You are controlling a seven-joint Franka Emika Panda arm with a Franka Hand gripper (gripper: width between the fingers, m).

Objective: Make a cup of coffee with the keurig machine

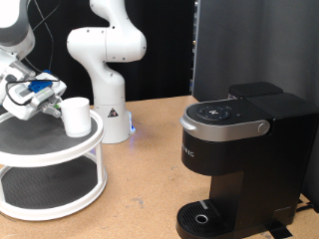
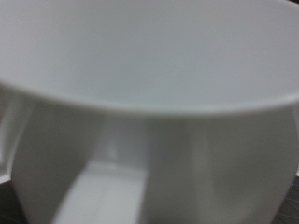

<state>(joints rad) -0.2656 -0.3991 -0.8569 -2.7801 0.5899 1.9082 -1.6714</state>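
Observation:
The white mug (image 1: 77, 115) stands upright on the top tier of a round white two-tier stand (image 1: 50, 149), in the exterior view's left. My gripper (image 1: 55, 105) is right beside the mug on its left, at mug height and touching or nearly touching it. In the wrist view the mug's rim and wall (image 2: 149, 56) fill the frame, blurred and very close, and no fingers show clearly. The black Keurig machine (image 1: 239, 159) stands in the exterior view's right with its silver-grey lid handle (image 1: 231, 126) down and its drip tray (image 1: 204, 217) bare.
A second white robot arm's base (image 1: 108, 70) stands behind the stand. The wooden tabletop (image 1: 150, 189) stretches between the stand and the machine. A black panel (image 1: 254, 45) rises behind the machine.

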